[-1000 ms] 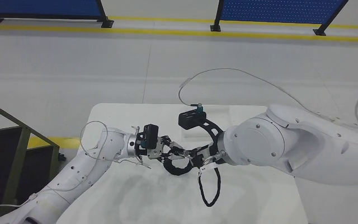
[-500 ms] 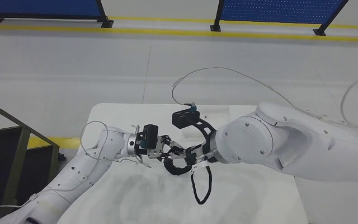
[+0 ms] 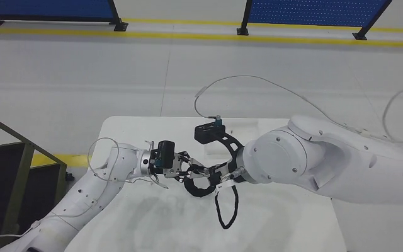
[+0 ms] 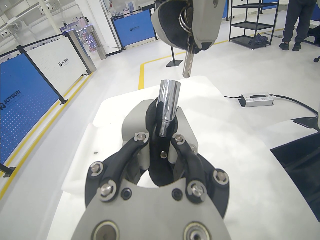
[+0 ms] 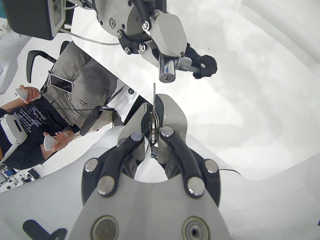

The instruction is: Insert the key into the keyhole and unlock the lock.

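Key [image 4: 188, 62] head buried in right tool [image 4: 190, 47], lock [image 4: 168, 106] partly hidden in left tool [image 4: 165, 112]

the top view looks down on the desk [image 3: 170, 220] from above both arms. the wrist views sit close behind the left pincer [image 4: 165, 111] and right pincer [image 5: 153, 106], facing each other; all three share that meeting point.

Key [image 4: 188, 61]: one, plain metal.
Lock [image 4: 168, 106]: one, chrome cylinder.
Grippers: two, the left gripper [image 4: 165, 116] and the right gripper [image 5: 153, 103]; fingers [image 4: 132, 126]: two per gripper, four in all.
Table [image 3: 277, 227]: one, white.
Split rings [image 4: 184, 18] on the key: at least one; exact count unclear.
Blue barrier panels on the far floor: two, the left panel [image 3: 56, 9] and the right panel [image 3: 308, 11].
Grey box [image 4: 256, 99] on the floor: one.
Black shelf rack [image 4: 252, 23]: one.
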Controlling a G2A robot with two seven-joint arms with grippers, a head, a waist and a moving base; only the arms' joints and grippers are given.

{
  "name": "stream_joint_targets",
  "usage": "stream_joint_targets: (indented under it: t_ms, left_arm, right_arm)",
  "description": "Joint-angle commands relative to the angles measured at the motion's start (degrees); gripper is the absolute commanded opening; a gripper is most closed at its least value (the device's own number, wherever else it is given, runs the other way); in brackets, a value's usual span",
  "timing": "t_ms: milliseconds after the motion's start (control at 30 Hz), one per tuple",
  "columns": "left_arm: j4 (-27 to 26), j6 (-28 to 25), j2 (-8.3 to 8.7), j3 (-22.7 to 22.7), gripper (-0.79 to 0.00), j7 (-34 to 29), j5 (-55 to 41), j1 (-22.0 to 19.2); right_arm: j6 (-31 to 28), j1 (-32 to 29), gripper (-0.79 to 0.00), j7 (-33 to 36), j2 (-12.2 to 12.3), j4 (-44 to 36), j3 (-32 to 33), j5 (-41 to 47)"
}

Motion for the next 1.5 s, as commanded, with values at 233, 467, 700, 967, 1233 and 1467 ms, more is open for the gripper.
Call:
stream_joint_targets:
  t_ms: [233, 467, 700, 967, 1233, 1467]
  left_arm:
    - [-0.2, -0.2, -0.01, -0.8, -0.785, -0.3, 0.2, 0.5]
    - [-0.1, -0.2, 0.01, -1.3, -0.785, -0.2, 0.6, 0.9]
    - [-0.6, -0.5, 0.07, -1.8, -0.785, -0.5, 0.7, 1.2]
    - [-0.8, -0.7, 0.07, -2.3, -0.785, -0.7, 0.8, 1.4]
    - [-1.0, -0.8, 0.09, -2.7, -0.785, -0.8, 1.0, 1.5]
    - [-1.4, -0.8, 0.15, -3.1, -0.785, -0.8, 1.4, 1.7]
  right_arm:
    - [0.3, -0.3, -0.785, -0.3, 0.0, 0.0, 0.0, -0.2]
    - [0.3, -0.2, -0.785, -0.3, 0.2, -0.1, 0.0, 0.1]
    - [0.2, -0.4, -0.785, -0.2, 0.3, 0.0, 0.0, 0.1]
    - [0.3, -0.7, -0.785, -0.2, 0.3, 0.3, 0.0, -0.2]
    - [0.0, -1.0, -0.785, 0.0, 0.2, 0.7, 0.0, -0.3]
    - [-0.5, -1.2, -0.785, 0.5, -0.3, 1.2, 0.0, -0.6]
